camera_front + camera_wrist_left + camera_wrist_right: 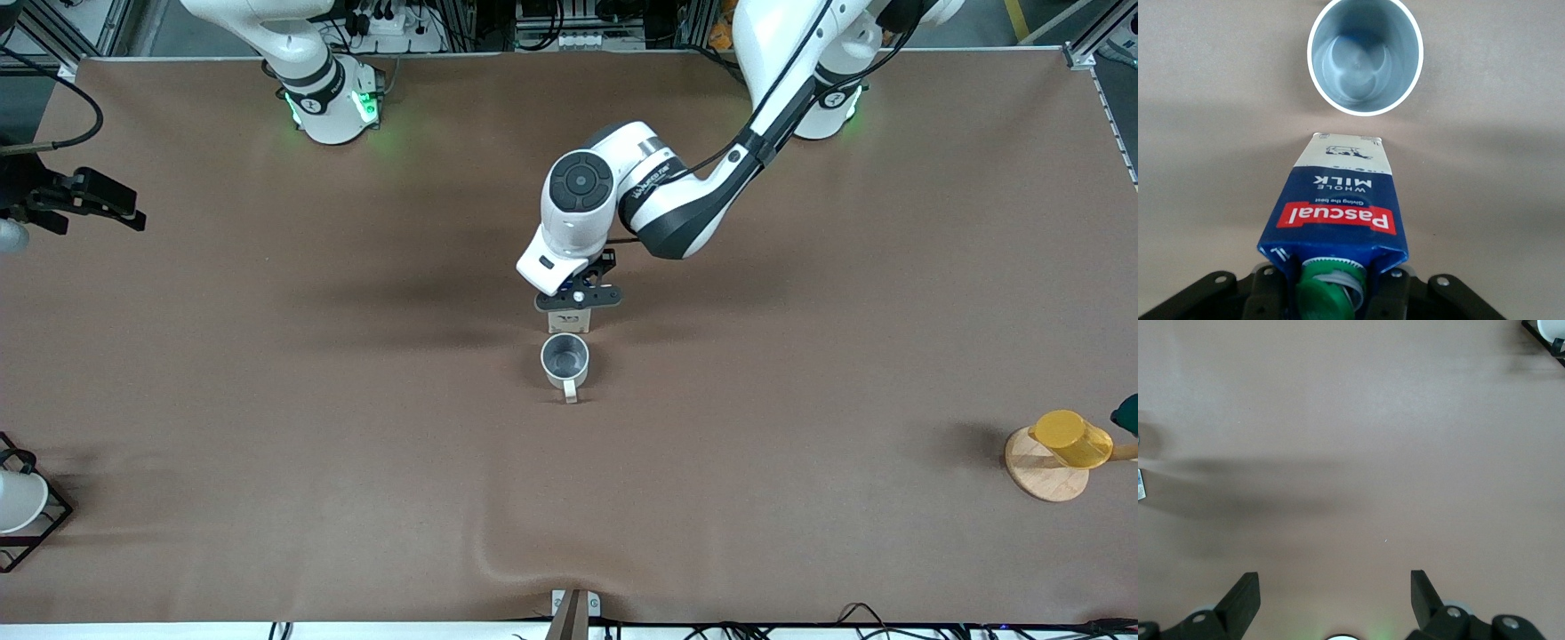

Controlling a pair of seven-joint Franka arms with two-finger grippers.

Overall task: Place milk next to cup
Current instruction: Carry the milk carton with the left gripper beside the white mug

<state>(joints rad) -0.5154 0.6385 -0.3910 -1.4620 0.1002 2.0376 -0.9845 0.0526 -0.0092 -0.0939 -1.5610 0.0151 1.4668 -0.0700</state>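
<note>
The cup [564, 357] stands upright near the middle of the brown desk [267, 400], its grey inside bare, with nothing in it, as the left wrist view shows from above [1365, 57]; its small handle points toward the front camera. Just beside it, on the side farther from the front camera, stands the milk [570, 320], upright on the desk with only a narrow strip of cloth between the two. The left wrist view looks down on the carton [1336, 210]: dark blue top with a red label band, white lower sides and a green round cap at its peak. The left claw [579, 298] sits at the carton's top, its fingers [1265, 290] pressed against either side of the gable by the cap, so it is clenched on the milk. The right claw [1335, 597] hangs over bare cloth toward the right arm's end of the desk, its fingers spread wide and holding nothing; that arm waits. At the left arm's end, a yellow cup [1071, 438] hangs on a wooden mug stand. At the right arm's end, near the front camera, a white cup [18, 500] sits in a black wire rack [40, 533]. Nothing stands between the milk and the cup.
</note>
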